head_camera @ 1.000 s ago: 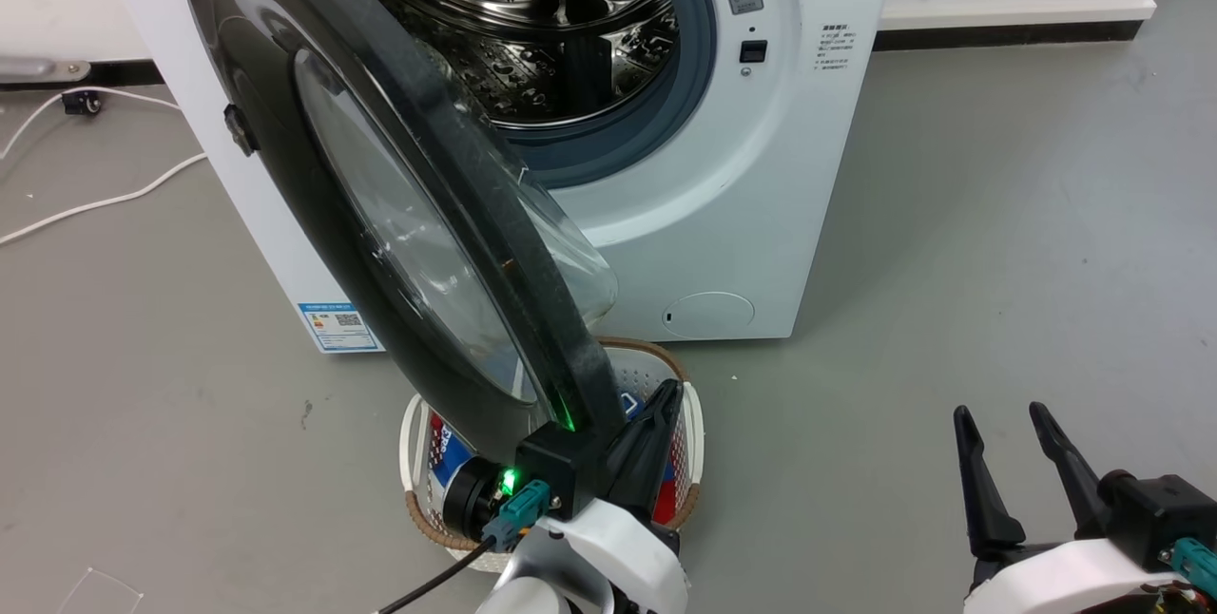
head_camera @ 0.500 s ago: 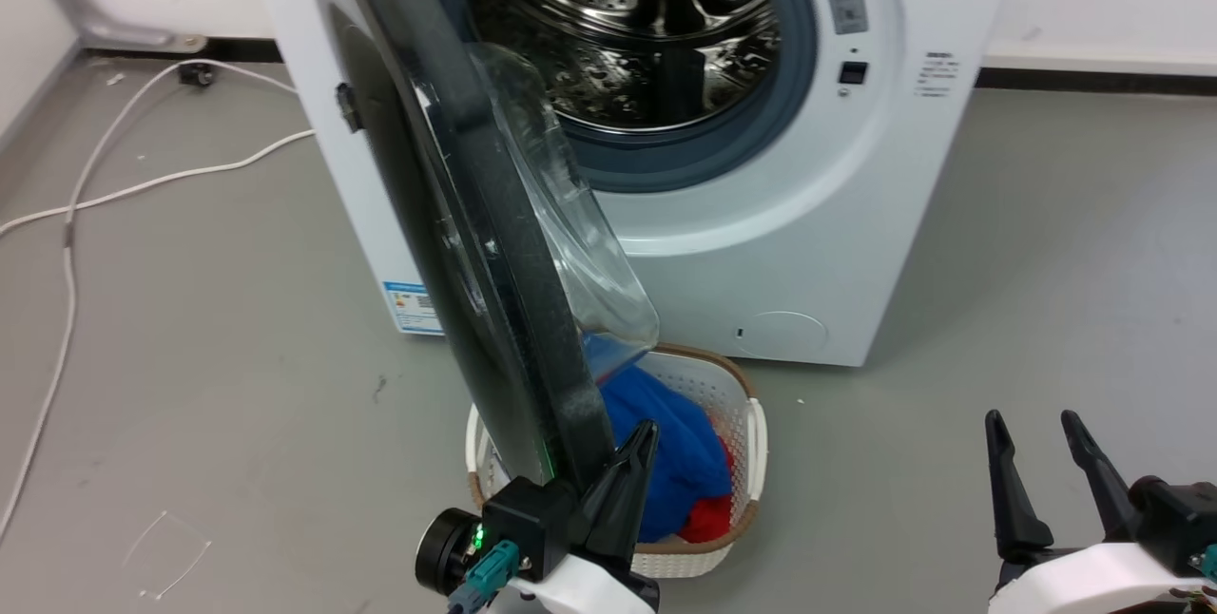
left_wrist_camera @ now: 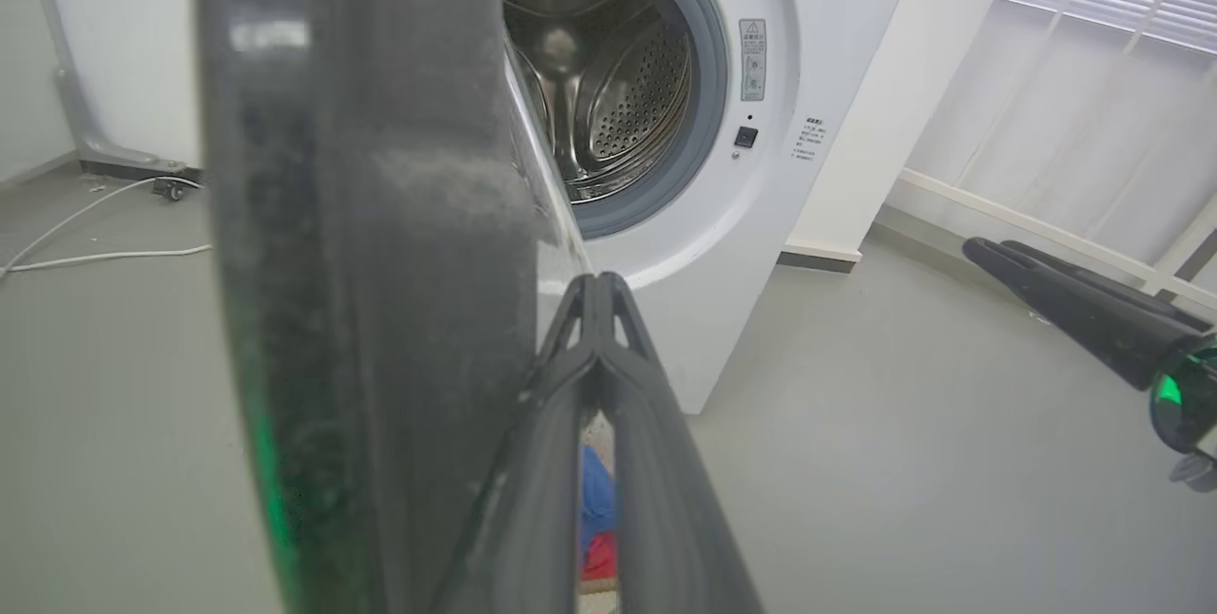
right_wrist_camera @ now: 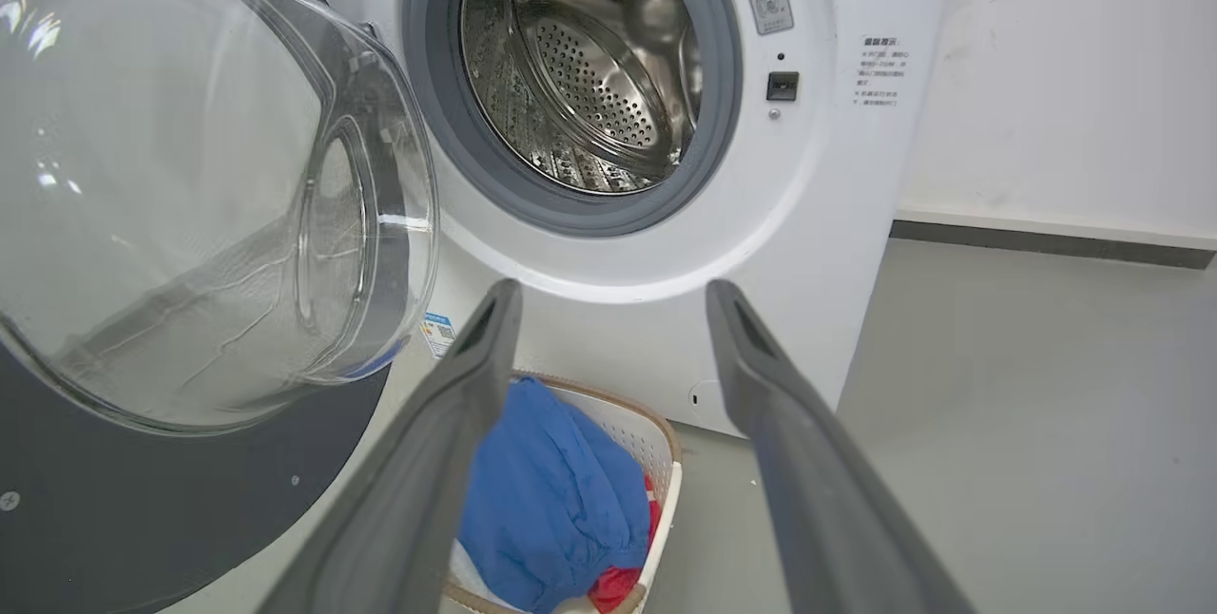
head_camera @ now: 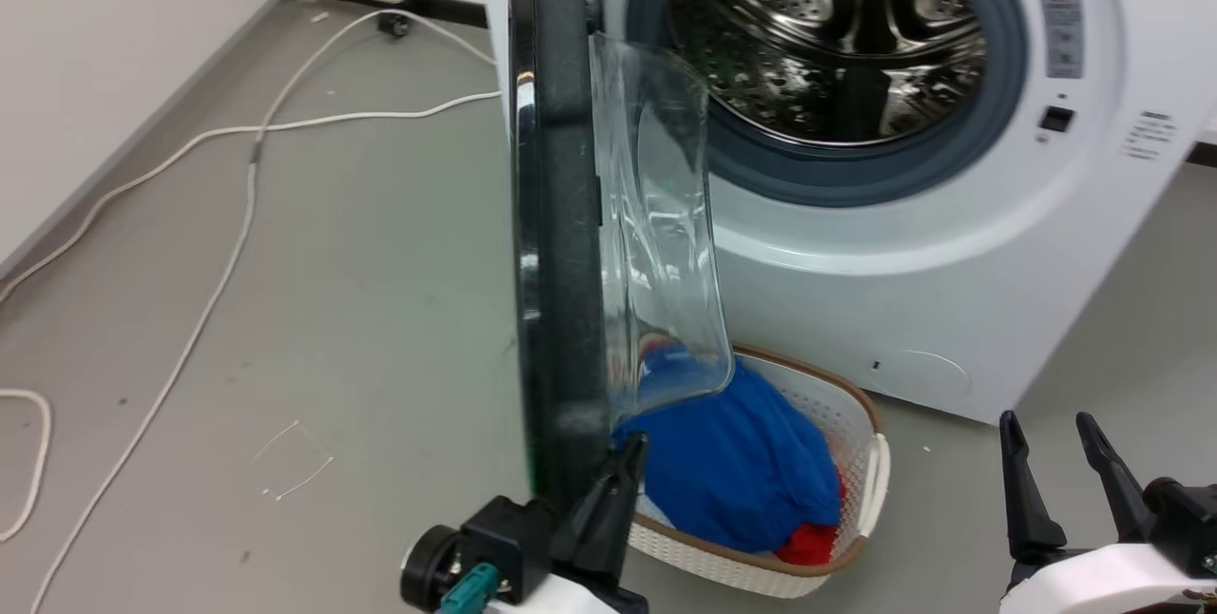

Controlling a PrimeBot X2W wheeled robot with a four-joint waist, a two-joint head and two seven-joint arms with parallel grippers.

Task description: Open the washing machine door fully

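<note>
Washing machine door [head_camera: 556, 215]: swung out from the machine's left side, edge-on in head view; outer face hidden, top cut off.
Glass bowl [head_camera: 666, 243]: bulges right off the door, toward the drum [head_camera: 837, 34] opening.
Left gripper [head_camera: 629, 452]: fingers closed tip to tip, empty, touching the rim's inner right side at the door's near end; arm cut off.
Right gripper [head_camera: 1046, 424]: fingers spread, empty, near right, well apart from door.
Basket [head_camera: 870, 462]: on floor under bowl, left part hidden behind door; blue clothes [head_camera: 742, 471] inside, distorted through glass.
</note>
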